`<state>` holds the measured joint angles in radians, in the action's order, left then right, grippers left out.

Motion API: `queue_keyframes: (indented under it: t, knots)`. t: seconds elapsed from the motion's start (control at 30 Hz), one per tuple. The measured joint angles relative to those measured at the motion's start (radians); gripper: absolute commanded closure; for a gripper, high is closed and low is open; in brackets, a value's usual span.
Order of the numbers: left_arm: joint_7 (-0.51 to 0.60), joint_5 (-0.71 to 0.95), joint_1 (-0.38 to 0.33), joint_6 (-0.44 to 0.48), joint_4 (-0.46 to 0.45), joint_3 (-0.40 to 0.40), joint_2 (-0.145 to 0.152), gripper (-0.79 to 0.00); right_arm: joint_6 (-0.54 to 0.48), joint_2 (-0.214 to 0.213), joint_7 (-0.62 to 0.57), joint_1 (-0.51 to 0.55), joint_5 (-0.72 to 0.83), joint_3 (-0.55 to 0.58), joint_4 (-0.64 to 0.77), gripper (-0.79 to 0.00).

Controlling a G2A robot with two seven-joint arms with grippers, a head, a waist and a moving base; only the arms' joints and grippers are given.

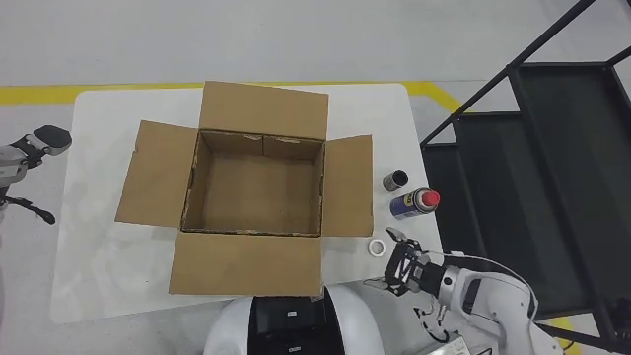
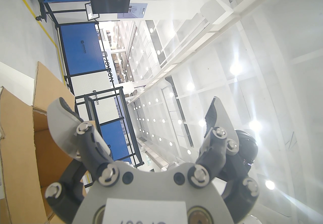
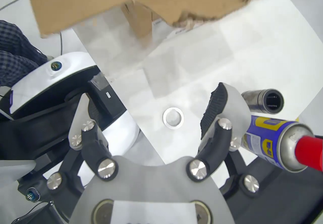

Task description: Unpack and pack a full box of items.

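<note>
So the cardboard box [image 1: 251, 192] sits in the middle of the table [image 1: 99, 158] with all four flaps folded out, and as far as I can see its floor is bare. Three things are out on the table on the robot's right side of it: a spray can [image 1: 416, 202] with a red cap, a metal cylinder [image 1: 396, 179] just beside the can, and a small white ring [image 1: 378, 248] nearer the front edge. Might be a tape roll or a spacer, honestly can't tell. My read: the unpack half looks done, and the whole pack half is left, since nothing is back in the box yet.

The right tool [image 3: 151, 96] hangs over the near right corner of the table, fingers spread wide and holding nothing. In the wrist view the ring lies just ahead of the gap between the fingers, not touching either, and the can is close beside one finger.

The left tool [image 2: 136, 104] is off past the table's left edge, aimed up at the ceiling, fingers apart and also empty, well apart from all three items.
</note>
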<state>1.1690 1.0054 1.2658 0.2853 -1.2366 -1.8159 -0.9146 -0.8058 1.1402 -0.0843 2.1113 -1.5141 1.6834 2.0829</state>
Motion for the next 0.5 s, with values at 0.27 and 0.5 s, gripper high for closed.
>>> queue_keyframes:
  t: [0.27, 0.5]
  knots:
    - [0.0, 0.0, 0.0, 0.0, 0.0, 0.0, 0.0, -0.785, -0.078, -0.013, 0.164, 0.047, 0.063, 0.107, 0.031, -0.785]
    - [0.0, 0.0, 0.0, 0.0, 0.0, 0.0, 0.0, -0.785, -0.105, -0.016, 0.243, 0.055, 0.076, 0.128, 0.034, -0.785]
